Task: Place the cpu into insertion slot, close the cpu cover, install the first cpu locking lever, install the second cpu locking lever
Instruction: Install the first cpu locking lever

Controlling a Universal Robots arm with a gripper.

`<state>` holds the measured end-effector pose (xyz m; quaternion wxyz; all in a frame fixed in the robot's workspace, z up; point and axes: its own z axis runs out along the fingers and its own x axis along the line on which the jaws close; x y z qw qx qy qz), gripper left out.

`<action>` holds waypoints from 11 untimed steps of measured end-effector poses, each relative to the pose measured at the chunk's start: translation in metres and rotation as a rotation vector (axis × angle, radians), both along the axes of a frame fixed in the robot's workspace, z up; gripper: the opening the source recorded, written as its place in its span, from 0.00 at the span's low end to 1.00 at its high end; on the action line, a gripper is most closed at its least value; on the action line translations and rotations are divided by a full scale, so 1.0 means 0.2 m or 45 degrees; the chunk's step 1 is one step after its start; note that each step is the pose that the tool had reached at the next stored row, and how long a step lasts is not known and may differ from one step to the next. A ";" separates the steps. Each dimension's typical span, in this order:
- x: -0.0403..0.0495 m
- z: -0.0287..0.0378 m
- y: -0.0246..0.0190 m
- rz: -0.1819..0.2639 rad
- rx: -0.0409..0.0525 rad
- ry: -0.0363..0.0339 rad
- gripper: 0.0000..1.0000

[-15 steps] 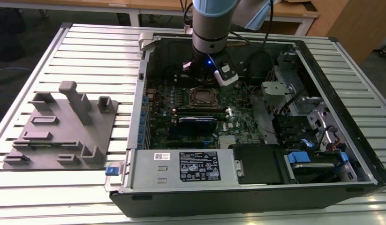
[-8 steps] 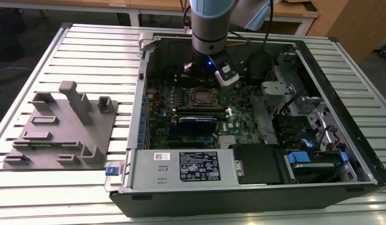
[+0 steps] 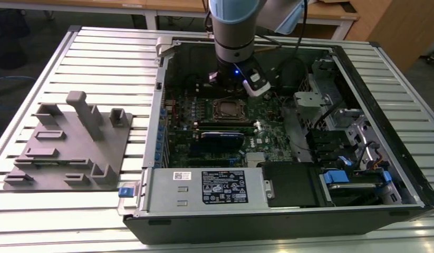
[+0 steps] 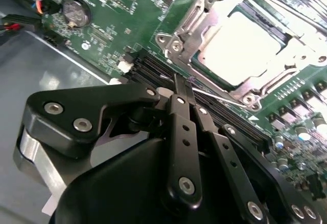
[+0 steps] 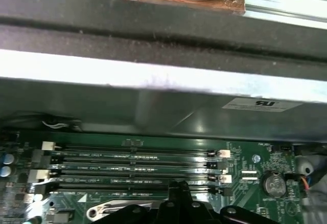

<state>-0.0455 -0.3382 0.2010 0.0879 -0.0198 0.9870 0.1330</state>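
**Gripper closed at the socket edge, cpu seated**

- In the exterior view we see the arm reaching down into the open case. The gripper (image 3: 234,84) hangs low over the motherboard (image 3: 269,134), and the insertion slot (image 3: 227,109) is just beside it, on its camera side.
- In the second wrist view the gripper (image 4: 185,92) has its two black fingers (image 4: 179,112) drawn together, with no gap visible at the tips.
- A thin metal rod (image 4: 219,97) runs from right at the gripper's tips toward the corner of the insertion slot (image 4: 171,42). The tips do not pinch it; at most they touch it.
- The cpu (image 4: 237,45) lies flat in the slot, dull silver face up. It is near the gripper and just past its tips, not touching them.
- The cpu cover (image 4: 202,14) lies down around the chip, with its cut-out showing the metal face.
- The black memory slots (image 4: 153,65) run between the gripper's tips and the slot. The tips sit right over them.
- In the first wrist view the gripper (image 5: 179,191) sits just short of the memory slots (image 5: 138,170). The case wall (image 5: 153,106) stands beyond them.
- A coin cell (image 4: 76,12) sits on the board well off to the gripper's side.
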 end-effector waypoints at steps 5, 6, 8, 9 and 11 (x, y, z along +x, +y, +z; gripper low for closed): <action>-0.001 0.000 0.000 0.002 0.000 -0.0044 0.11; -0.001 0.000 0.000 0.007 0.000 -0.0044 0.11; -0.001 0.000 0.000 0.038 0.000 -0.0042 0.11; -0.001 0.000 0.000 0.058 0.000 -0.0044 0.11; -0.001 0.000 0.000 0.098 0.000 -0.0043 0.11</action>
